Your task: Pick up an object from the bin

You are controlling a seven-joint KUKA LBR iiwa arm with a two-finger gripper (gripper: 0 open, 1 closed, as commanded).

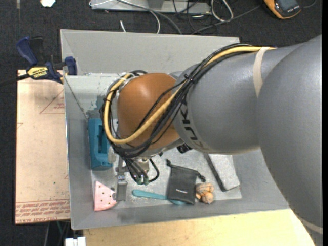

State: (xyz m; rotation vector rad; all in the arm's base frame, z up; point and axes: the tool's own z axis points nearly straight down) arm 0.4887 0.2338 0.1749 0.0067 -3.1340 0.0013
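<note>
The gripper stands low at the front left of the bin; how far it is open, and any hold, cannot be told. Just beside it lies a pink triangular piece, the nearest thing. A teal stick lies near, then a black pouch. A blue block rests farther back.

Grey bin; blue block; pink wedge, dark-dotted; teal stick; black pouch, white lettering; tan toy; orange wrist cover.
</note>
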